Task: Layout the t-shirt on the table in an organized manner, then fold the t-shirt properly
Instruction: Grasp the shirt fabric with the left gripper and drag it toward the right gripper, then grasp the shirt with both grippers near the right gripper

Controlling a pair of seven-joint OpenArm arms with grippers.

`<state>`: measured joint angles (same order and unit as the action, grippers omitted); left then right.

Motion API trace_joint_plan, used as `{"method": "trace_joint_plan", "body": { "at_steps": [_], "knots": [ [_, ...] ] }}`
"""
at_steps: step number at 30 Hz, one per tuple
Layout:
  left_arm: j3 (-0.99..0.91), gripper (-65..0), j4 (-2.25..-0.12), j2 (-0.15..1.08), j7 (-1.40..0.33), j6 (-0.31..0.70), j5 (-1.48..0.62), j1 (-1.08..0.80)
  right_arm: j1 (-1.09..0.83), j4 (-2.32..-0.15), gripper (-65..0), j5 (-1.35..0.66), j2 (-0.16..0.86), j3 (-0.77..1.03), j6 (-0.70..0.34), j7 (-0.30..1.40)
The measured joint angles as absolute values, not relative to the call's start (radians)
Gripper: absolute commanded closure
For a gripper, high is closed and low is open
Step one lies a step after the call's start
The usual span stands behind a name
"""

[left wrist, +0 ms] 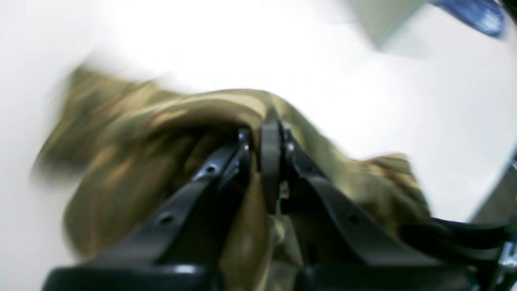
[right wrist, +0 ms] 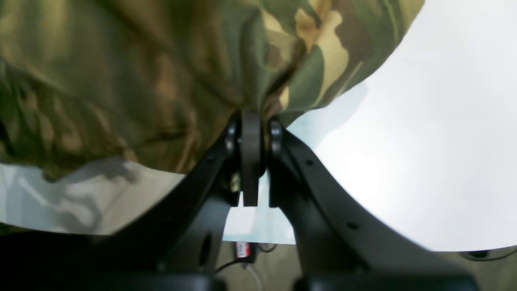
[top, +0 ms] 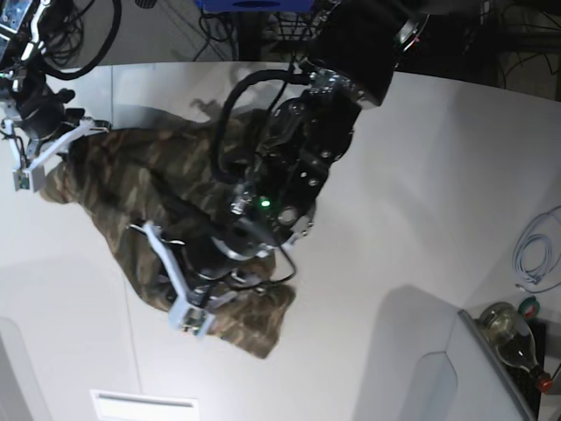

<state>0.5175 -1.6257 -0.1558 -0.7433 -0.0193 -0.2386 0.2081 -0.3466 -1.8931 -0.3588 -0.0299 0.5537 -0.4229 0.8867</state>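
The camouflage t-shirt point(top: 140, 189) lies bunched and stretched slantwise on the white table point(top: 421, 175). In the base view my left gripper point(top: 187, 303) sits at the shirt's lower end, and my right gripper point(top: 39, 162) is at its upper left end. The blurred left wrist view shows the left gripper point(left wrist: 267, 129) shut on a raised fold of the t-shirt point(left wrist: 133, 133). Seen from the right wrist, the right gripper point(right wrist: 252, 121) is shut on an edge of the t-shirt point(right wrist: 133, 68), which hangs above the table point(right wrist: 424, 141).
A glass bottle point(top: 513, 331) and a coiled white cable point(top: 535, 259) lie at the right edge. A grey box point(top: 438, 373) stands at the bottom right, a white panel point(top: 145, 405) at the bottom. Dark cables and a blue item point(top: 254, 4) line the far edge.
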Motion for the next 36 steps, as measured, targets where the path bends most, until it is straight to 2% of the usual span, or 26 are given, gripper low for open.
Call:
{"method": "trace_joint_plan", "body": {
  "at_steps": [2,5,8,10,14,16,18,20,21,23,25,28,32,33,36],
  "knots": [
    [0.604,0.0,-1.555,-0.151,-0.709,-0.032,-0.259,0.267,-0.353,-1.893,0.0,-0.356,-0.026,0.557,-0.416,0.886],
    [0.682,0.0,-1.49,-0.141,-0.598,-0.21,-0.252,0.326,-0.377,-1.893,-0.3,-0.359,-0.016,0.55,-0.416,0.888],
    [0.698,0.0,-1.393,-0.14,-0.582,-0.233,-0.256,0.385,-0.373,-1.893,-1.4,-0.359,0.001,0.552,-0.416,0.886],
    [0.693,0.0,-1.333,-0.147,-0.561,-0.231,-0.252,0.387,-0.366,-1.893,-8.4,-0.359,0.004,0.551,-0.416,0.878],
    [0.696,0.0,-1.172,-0.142,-0.555,-0.224,-0.26,0.414,-0.378,-1.893,-30.5,-0.359,0.043,0.539,-0.417,0.915],
    [0.688,-16.9,-1.122,-0.134,-0.447,-0.236,-0.265,0.416,-0.378,-1.894,-35.4,-0.348,0.068,0.54,-0.417,0.925],
    [0.682,-33.4,-1.068,-0.137,-0.355,-0.236,-0.327,0.423,-0.385,-1.9,-35.4,-0.348,0.081,0.534,-0.419,0.919],
    [0.655,-46.7,-1.031,-0.147,-0.325,-0.226,-0.403,0.427,-0.425,-1.908,-35.4,-0.345,0.122,0.454,-0.471,0.896],
    [0.633,-51.0,-1.029,-0.146,-0.323,-0.226,-0.42,0.425,-0.442,-1.914,-35.4,-0.353,0.139,0.407,-0.513,0.891],
    [0.576,-54.6,-1.054,-0.133,-0.323,-0.233,-0.483,0.414,-0.468,-1.925,-35.3,-0.355,0.16,0.33,-0.541,0.862],
    [0.514,-54.8,-1.112,-0.096,-0.326,-0.229,-0.515,0.405,-0.476,-1.925,-35.3,-0.348,0.162,0.266,-0.54,0.83],
    [0.432,-54.8,-1.256,0.024,-0.31,-0.228,-0.533,0.356,-0.477,-1.924,-35.3,-0.352,0.162,0.166,-0.54,0.791],
    [0.319,-54.8,-1.459,0.228,-0.314,-0.234,-0.532,0.183,-0.464,-1.924,-35.3,-0.338,0.167,0.013,-0.539,0.777],
    [0.286,-54.8,-1.496,0.268,-0.319,-0.233,-0.533,0.131,-0.455,-1.922,-35.3,-0.324,0.167,-0.033,-0.525,0.768],
    [0.154,-54.8,-1.573,0.369,-0.313,-0.231,-0.533,-0.039,-0.422,-1.893,-35.6,-0.162,0.163,-0.201,-0.384,0.71]
  ]
}}
